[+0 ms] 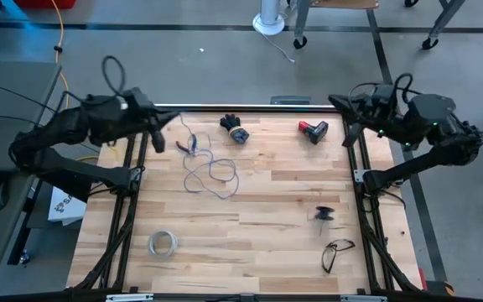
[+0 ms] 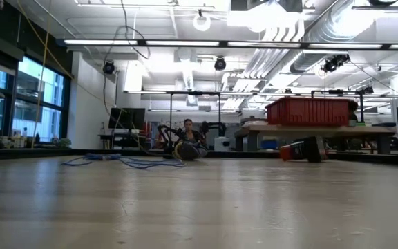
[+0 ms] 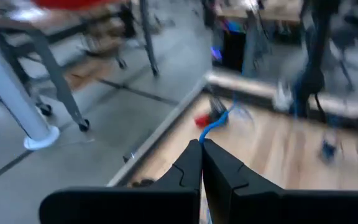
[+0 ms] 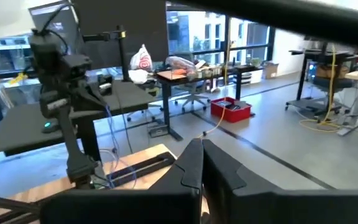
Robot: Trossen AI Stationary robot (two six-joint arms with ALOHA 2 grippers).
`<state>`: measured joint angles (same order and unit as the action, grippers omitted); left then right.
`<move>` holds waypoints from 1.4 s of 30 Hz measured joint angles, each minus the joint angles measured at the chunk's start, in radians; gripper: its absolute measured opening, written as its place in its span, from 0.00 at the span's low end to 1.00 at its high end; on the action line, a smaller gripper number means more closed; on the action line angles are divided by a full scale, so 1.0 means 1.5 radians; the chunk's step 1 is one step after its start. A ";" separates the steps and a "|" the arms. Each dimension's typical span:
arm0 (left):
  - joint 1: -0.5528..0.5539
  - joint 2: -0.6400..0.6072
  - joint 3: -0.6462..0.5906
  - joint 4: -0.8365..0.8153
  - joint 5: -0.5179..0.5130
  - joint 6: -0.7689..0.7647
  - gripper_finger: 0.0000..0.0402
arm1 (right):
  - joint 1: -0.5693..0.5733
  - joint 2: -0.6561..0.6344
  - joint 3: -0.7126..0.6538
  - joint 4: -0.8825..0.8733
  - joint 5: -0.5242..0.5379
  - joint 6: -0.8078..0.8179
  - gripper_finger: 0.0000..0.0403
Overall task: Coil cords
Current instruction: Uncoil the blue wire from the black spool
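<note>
The thin bluish-grey wire (image 1: 210, 172) lies in loose tangled loops on the wooden table's far left part; it also shows in the low view (image 2: 126, 162). One strand rises to my left gripper (image 1: 171, 119), which is shut on it above the table's far left corner. The small dark spool (image 1: 324, 214) rests on the table at the right, apart from the wire. My right gripper (image 1: 340, 106) is shut and empty above the far right corner. My left gripper pinches a strand of the wire (image 3: 211, 129) between its two shut fingertips (image 3: 191, 163). The wire runs out past the tips and hangs down to the table, as the right wrist view shows (image 4: 109, 134). Its loops lie slack on the wood.
A black glove-like object (image 1: 235, 127) and a red-and-black object (image 1: 313, 130) lie near the far edge. A whitish tape ring (image 1: 163, 243) lies near left, eyeglasses (image 1: 335, 253) near right. Black frame rails run along both sides of the table.
</note>
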<state>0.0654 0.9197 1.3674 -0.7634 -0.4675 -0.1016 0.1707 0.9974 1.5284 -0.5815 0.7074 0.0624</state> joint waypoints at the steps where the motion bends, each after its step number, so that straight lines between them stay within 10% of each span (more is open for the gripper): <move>1: 0.000 -0.007 0.000 -0.002 -0.003 -0.001 0.00 | 0.000 0.000 0.000 -0.001 0.000 0.000 0.00; 19: 0.000 0.005 -0.001 -0.013 0.021 -0.036 0.10 | 0.000 0.008 -0.003 -0.103 -0.048 0.120 0.00; 33: -0.001 0.173 -0.003 -0.401 0.118 -0.196 0.38 | 0.000 0.126 -0.004 -0.418 -0.093 0.292 0.05; 42: -0.079 0.259 -0.002 -0.095 0.188 -0.188 0.50 | 0.046 0.172 -0.062 -0.592 -0.250 0.402 0.32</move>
<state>-0.0535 1.3079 1.3643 -0.9065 -0.1854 -0.3833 0.2397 1.2557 1.4351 -1.4693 0.3324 0.6655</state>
